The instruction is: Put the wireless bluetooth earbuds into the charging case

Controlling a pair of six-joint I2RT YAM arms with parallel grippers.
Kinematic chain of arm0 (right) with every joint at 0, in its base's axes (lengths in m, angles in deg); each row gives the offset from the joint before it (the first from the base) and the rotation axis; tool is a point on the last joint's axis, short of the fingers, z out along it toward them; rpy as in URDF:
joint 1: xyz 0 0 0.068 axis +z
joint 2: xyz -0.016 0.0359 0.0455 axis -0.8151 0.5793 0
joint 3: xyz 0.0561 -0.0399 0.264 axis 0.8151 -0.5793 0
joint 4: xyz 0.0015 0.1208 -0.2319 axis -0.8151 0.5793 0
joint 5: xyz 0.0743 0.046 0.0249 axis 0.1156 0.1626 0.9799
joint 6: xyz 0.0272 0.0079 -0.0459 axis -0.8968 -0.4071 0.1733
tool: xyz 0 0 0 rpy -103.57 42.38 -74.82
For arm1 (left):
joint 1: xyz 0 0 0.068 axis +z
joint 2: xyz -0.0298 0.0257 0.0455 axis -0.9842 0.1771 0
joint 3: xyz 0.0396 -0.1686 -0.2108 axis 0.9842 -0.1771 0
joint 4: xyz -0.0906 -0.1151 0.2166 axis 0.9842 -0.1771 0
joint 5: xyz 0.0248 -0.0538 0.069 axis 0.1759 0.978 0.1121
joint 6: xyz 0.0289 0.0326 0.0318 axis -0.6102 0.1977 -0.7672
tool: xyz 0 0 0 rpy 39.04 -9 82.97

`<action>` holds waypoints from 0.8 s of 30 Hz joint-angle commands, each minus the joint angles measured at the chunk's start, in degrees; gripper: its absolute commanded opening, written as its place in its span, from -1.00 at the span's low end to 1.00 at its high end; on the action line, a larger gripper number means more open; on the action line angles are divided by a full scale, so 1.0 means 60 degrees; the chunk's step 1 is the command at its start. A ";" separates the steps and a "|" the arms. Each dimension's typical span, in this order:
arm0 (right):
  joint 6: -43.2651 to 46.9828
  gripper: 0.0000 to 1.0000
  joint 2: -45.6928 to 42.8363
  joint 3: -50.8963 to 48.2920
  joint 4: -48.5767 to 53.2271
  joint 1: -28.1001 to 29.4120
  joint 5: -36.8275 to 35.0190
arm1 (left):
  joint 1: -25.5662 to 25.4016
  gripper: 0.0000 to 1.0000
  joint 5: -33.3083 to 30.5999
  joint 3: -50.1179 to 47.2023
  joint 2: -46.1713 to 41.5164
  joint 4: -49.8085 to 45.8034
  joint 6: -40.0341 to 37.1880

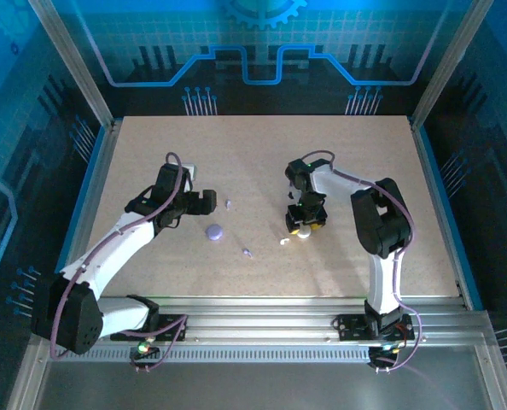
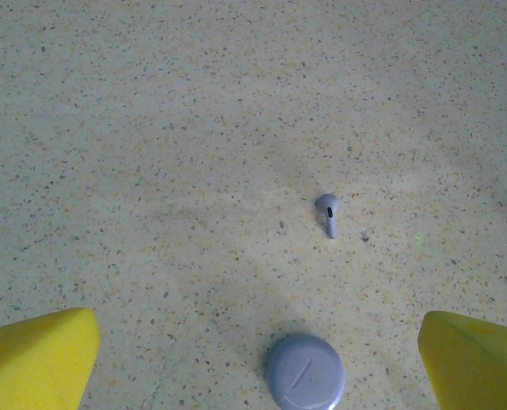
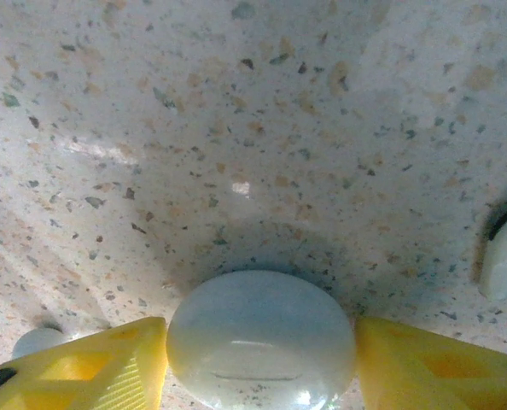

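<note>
Left claw (image 2: pixel 255 333): fingers wide apart, empty, over the worktop (image 2: pixel 151 128); lavender case (image 2: pixel 305 373) lies between them, one lavender bud (image 2: pixel 328 213) just beyond. Right claw (image 3: pixel 260 329): fingers flank the white case (image 3: pixel 260 346), seemingly touching both sides, though a firm clamp cannot be told; a white bud (image 3: pixel 505 256) lies near. Step judged: securing the white case; next calls for a settled hold and an opened lid before buds go in.

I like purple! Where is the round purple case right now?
In the top view, the lavender case lies left of centre on the table, between the far lavender earbud and the near lavender earbud.
</note>
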 commanded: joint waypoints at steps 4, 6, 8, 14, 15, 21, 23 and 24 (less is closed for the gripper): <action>-0.0039 0.12 0.0312 0.0260 0.0115 0.0117 -0.0118 | -0.0053 0.94 0.0232 0.0197 -0.0071 -0.0264 0.0129; -0.0045 0.07 0.0325 0.0252 0.0125 0.0120 -0.0141 | -0.0052 0.94 0.0232 0.0197 -0.0071 -0.0278 0.0136; -0.0012 -0.01 0.0295 0.0224 0.0092 0.0105 -0.0138 | -0.0045 0.94 0.0239 0.0189 -0.0071 -0.0278 0.0134; -0.0028 -0.14 -0.0148 0.0098 -0.0043 0.0074 -0.0097 | -0.0054 0.92 0.0487 0.0124 -0.0151 -0.0149 0.0293; -0.0091 -0.14 -0.0326 0.0043 -0.0103 0.0068 -0.0094 | -0.0054 0.90 0.0620 0.0123 -0.0197 -0.0112 0.0296; -0.0843 -0.15 -0.2553 -0.1120 -0.1285 0.0068 0.0351 | -0.0383 0.83 0.1343 -0.0166 -0.1144 0.0626 0.0179; -0.1188 -0.16 -0.3531 -0.1660 -0.1952 0.0085 0.0767 | -0.0581 0.79 0.1796 -0.0479 -0.1642 0.1117 -0.0017; -0.1412 -0.16 -0.4043 -0.1994 -0.2376 0.0099 0.0984 | -0.0670 0.75 0.2101 -0.0668 -0.1967 0.1461 -0.0083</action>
